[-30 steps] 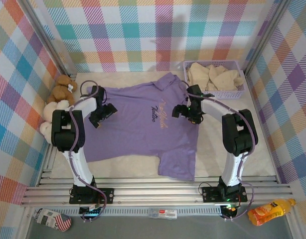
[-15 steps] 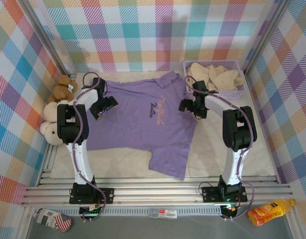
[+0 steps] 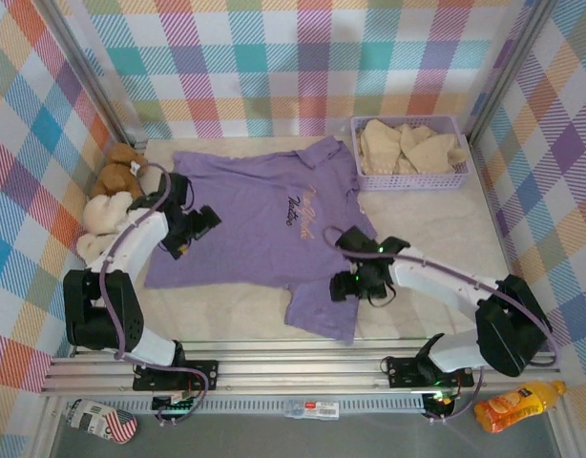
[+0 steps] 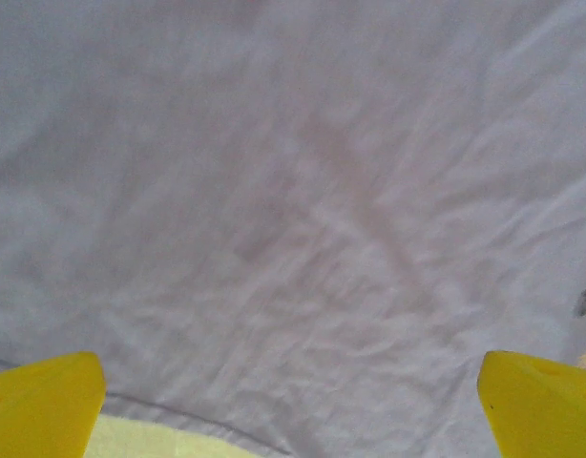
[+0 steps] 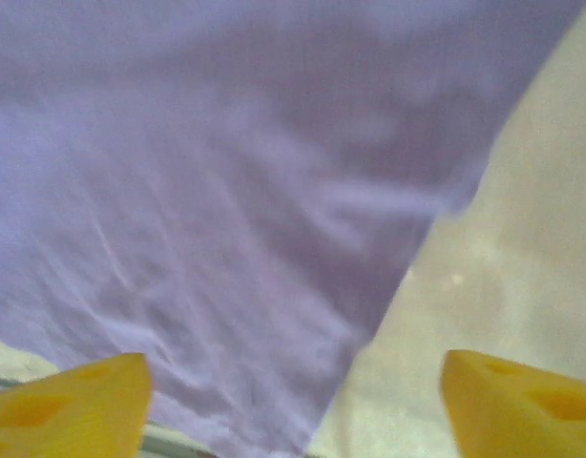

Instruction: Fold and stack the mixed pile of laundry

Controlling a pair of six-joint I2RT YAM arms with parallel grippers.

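A lavender-purple shirt (image 3: pixel 260 224) lies spread flat at the middle of the pale desk (image 3: pixel 446 224), with its neck end toward the right and a sleeve reaching toward the near edge. Slanted script lettering (image 3: pixel 303 210) in orange and dark tones crosses the chest, too small to read. At the far right, a cream-beige garment (image 3: pixel 412 145) is bunched inside a lavender mesh basket (image 3: pixel 412 179). The left fingers (image 3: pixel 190 232) are over the shirt's left end; in the left wrist view their yellow fingertips (image 4: pixel 45 401) stand wide apart, released, with wrinkled purple cloth and a strip of pale desk beyond them. The right fingers (image 3: pixel 360 284) are at the shirt's near right edge, and in the right wrist view they too are spread apart and grasp nothing, with the cloth's edge and bare desk beyond. A brown teddy bear (image 3: pixel 119 172) and a cream teddy bear (image 3: pixel 104 215) sit at the left wall. Below the desk's near edge lies an orange bottle (image 3: pixel 517 405); its label is unreadable.
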